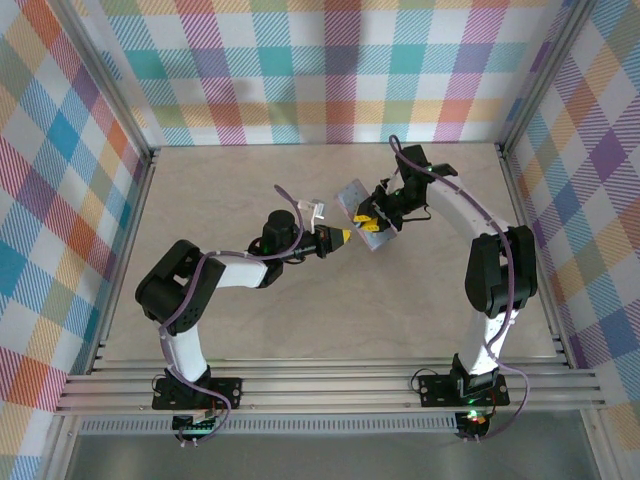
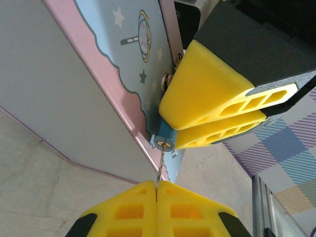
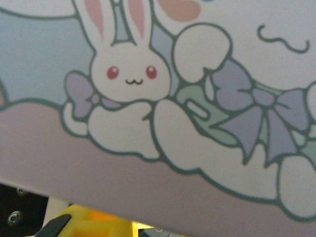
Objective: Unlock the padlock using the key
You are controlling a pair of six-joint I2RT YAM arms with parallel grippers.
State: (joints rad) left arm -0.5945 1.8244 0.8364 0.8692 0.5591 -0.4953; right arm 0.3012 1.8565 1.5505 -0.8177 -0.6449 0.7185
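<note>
My left end effector point(image 2: 157, 197) pinches the key point(image 2: 160, 165), its tip at the keyhole of the padlock point(image 2: 165, 139) that the right end effector point(image 2: 217, 118) clamps at twelve o'clock; if I twist off-axis, I risk bending it.

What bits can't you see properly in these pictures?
The padlock: left wrist view, mostly hidden between the right gripper's yellow fingers; its keyhole end pokes out.
The key: its head is buried in the shut left gripper.
Top view: padlock and key too small to make out where the grippers meet.
Right wrist view: the tin is close and blurry, blocking the padlock.
</note>
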